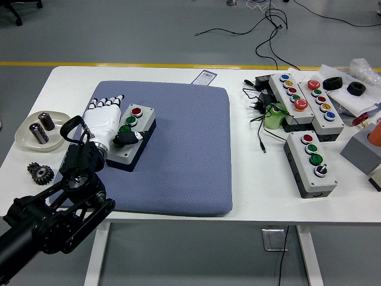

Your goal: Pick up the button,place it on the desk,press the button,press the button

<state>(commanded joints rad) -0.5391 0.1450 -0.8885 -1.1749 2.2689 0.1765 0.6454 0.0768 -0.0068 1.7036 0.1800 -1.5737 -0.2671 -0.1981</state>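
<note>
Left arm (pixel 50 223) comes in from lower left, black linkage angled up and right to the wrist. Left hand (pixel 102 122) white, back of hand facing the camera, four fingers (pixel 109 101) straight and side by side, pointing away. Thumb (pixel 132 137) dark-tipped, stuck out to the right. Nothing grasped.
</note>
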